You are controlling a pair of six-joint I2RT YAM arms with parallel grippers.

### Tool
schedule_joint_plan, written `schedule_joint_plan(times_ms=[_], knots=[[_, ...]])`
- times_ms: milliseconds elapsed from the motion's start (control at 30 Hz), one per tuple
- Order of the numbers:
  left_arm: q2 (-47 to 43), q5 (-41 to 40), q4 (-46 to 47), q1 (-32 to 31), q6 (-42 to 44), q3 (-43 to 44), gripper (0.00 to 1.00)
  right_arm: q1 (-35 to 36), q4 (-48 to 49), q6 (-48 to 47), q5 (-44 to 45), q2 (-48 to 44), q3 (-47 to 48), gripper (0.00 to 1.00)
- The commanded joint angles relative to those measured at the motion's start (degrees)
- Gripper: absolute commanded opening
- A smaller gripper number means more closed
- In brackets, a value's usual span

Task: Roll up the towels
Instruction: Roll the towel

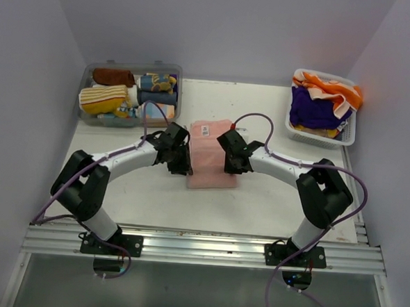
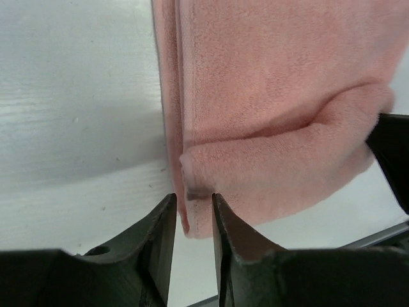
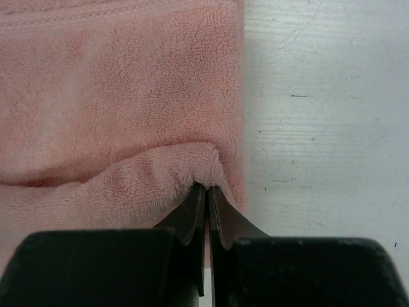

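A pink towel (image 1: pixel 211 161) with a white label lies flat mid-table between both grippers. Its near edge is turned up into a low fold (image 2: pixel 275 153) running across it. My left gripper (image 1: pixel 180 162) sits at the towel's near-left corner; in the left wrist view its jaws (image 2: pixel 194 197) stand slightly apart, with the corner loose between the tips. My right gripper (image 1: pixel 231 162) is at the right side. There the right gripper (image 3: pixel 207 187) is shut on the end of the fold of the pink towel (image 3: pixel 115 83).
A clear bin (image 1: pixel 134 66) at the back left holds several rolled towels. A white basket (image 1: pixel 349 138) at the back right holds an orange-and-cream towel (image 1: pixel 331 88) and a purple towel (image 1: pixel 316 108). An aluminium rail (image 1: pixel 199 247) borders the near edge; walls close in on both sides.
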Motion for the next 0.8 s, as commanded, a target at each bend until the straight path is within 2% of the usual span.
schedule_joint_plan(times_ms=[0, 133, 200, 267, 367, 533, 767], knots=[[-8.8, -2.5, -1.6, 0.5, 0.5, 2.5, 0.33, -0.5, -1.5, -0.1, 1.8, 1.1, 1.6, 0.00], [-12.6, -2.1, 0.0, -0.5, -0.7, 2.1, 0.33, -0.5, -1.5, 0.0, 1.3, 1.3, 1.5, 0.00], [-12.2, 1.9, 2.4, -1.8, -1.0, 1.7, 0.32, -0.5, -1.5, 0.1, 1.1, 1.4, 1.6, 0.00], [-10.7, 7.9, 8.9, -2.6, -3.1, -0.2, 0.30, -0.5, -1.4, 0.3, 1.0, 1.5, 1.6, 0.00], [-7.9, 12.3, 16.4, -2.7, -4.5, -1.2, 0.28, -0.5, -1.4, 0.4, 0.6, 1.4, 1.6, 0.00], [-1.3, 13.3, 22.5, -2.7, -4.7, -1.2, 0.25, -0.5, -1.2, 0.3, 0.2, 0.7, 1.1, 0.00], [7.5, 11.8, 22.1, -2.6, -2.4, 1.1, 0.22, -0.5, -1.7, -0.2, -0.5, -4.2, -0.8, 0.00]])
